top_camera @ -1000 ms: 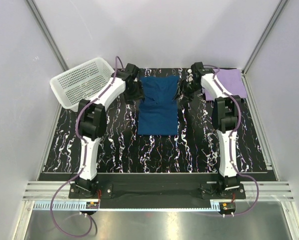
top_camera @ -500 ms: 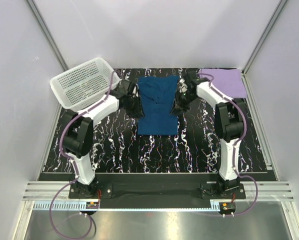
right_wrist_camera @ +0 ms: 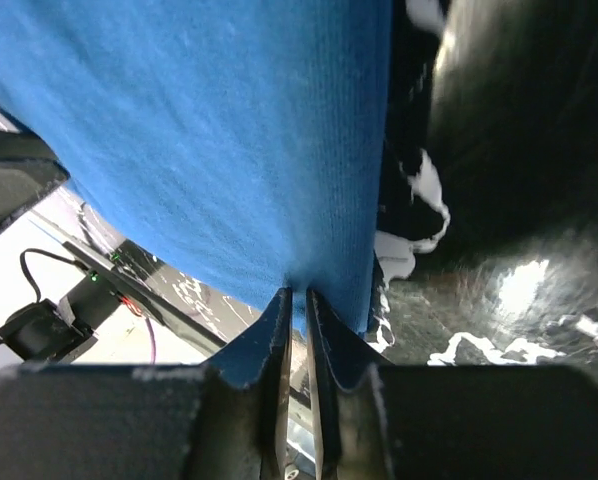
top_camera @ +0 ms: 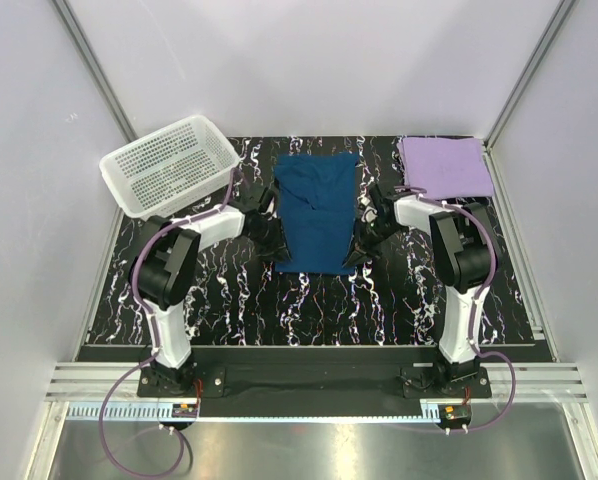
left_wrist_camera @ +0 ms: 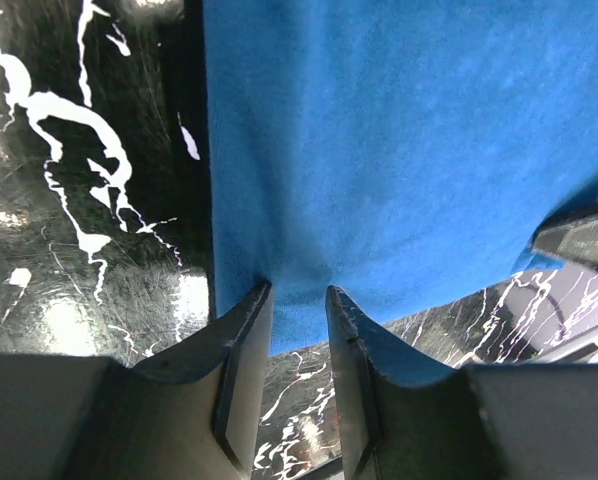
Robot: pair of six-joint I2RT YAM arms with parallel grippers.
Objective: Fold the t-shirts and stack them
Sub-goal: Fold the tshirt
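The dark teal-blue t-shirt (top_camera: 317, 205) lies folded into a long rectangle in the middle of the black marbled table (top_camera: 309, 310); no white print shows. My left gripper (top_camera: 281, 245) is low at its near left corner. In the left wrist view the gripper (left_wrist_camera: 294, 290) has a narrow gap, with the shirt's (left_wrist_camera: 379, 150) near edge at its fingertips. My right gripper (top_camera: 357, 250) is at the near right corner. In the right wrist view it (right_wrist_camera: 297, 292) is pinched on the puckered shirt (right_wrist_camera: 209, 130) edge. The pale lavender t-shirt (top_camera: 444, 167) lies folded at the far right.
A white perforated basket (top_camera: 169, 165) stands at the far left, behind the left arm. Pale walls enclose the table on three sides. The lavender shirt lies just behind the right arm's elbow.
Both grippers have moved along the blue shirt's sides from about the middle to its near corners. The shirt now lies flatter and straighter.
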